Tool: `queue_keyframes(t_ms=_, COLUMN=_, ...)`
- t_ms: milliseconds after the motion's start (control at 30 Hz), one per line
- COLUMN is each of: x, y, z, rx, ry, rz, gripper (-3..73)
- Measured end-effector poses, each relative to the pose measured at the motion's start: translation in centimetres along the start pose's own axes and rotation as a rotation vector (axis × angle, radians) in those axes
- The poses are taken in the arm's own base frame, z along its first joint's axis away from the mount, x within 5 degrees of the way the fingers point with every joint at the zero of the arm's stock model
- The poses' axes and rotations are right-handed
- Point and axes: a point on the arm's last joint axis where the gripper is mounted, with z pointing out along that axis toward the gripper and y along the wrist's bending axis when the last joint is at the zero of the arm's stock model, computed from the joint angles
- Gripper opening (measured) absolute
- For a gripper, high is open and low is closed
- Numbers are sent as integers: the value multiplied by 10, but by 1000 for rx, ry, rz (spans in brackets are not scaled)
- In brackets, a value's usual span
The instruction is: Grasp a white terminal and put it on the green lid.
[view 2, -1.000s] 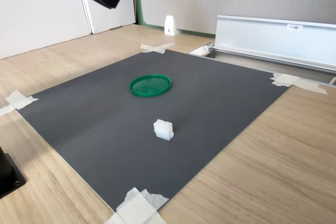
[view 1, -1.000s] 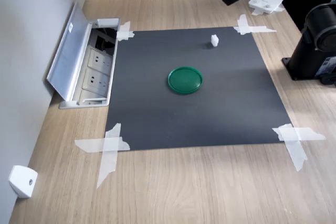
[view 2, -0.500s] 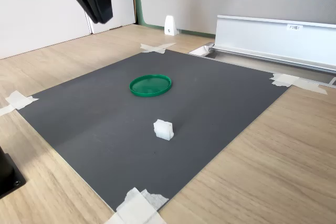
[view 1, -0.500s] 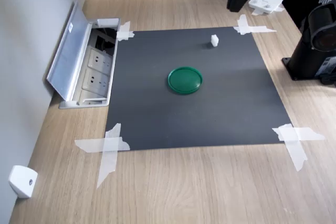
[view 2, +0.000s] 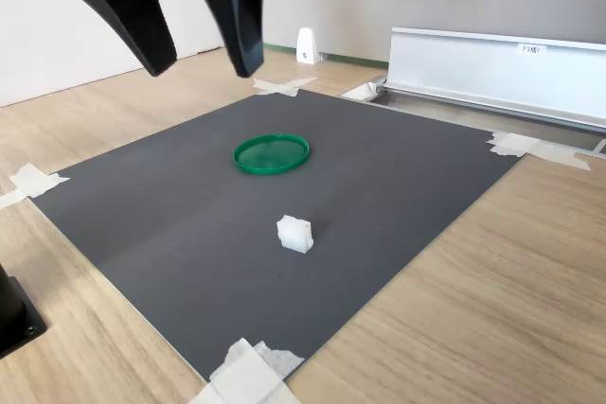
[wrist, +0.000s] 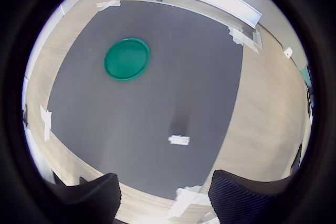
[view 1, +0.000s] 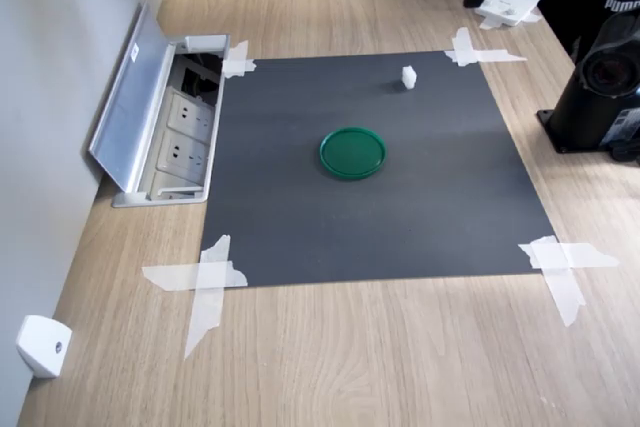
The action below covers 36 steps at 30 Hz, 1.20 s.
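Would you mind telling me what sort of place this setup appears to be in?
Probably an office or lab desk used as a robot test bench: a wood-grain desktop with a flip-up power-socket box, and a black mat held down with white tape at its corners.

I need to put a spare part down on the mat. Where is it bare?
Most of the black mat is bare: the whole stretch between the green lid and the near taped corners in the first exterior view. The only occupied spots are the lid at the centre and the white terminal near the far edge.
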Motion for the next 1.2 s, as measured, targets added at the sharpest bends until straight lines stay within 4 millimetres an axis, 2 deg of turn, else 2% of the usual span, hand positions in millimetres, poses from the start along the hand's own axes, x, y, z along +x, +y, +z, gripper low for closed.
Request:
queue_keyframes(t_ms=167, x=-15, y=-22, z=-5, rx=24, ry=-10, rz=-10, gripper=724)
queue_keyframes(t_ms=333, x=-21, y=-32, z=6, rx=-9, ry=8, rz=41, gripper=724)
queue_keyframes(t_ms=467, x=-19, y=-27, z=18, rx=-53, ry=28, rz=54, gripper=724)
queue_keyframes(t_ms=667, x=-8, y=-13, z=50, rx=-83, ry=72, rz=43, gripper=724)
queue_keyframes(t_ms=1200, x=1, y=-11, z=95, rx=-12, ry=40, rz=0, gripper=717)
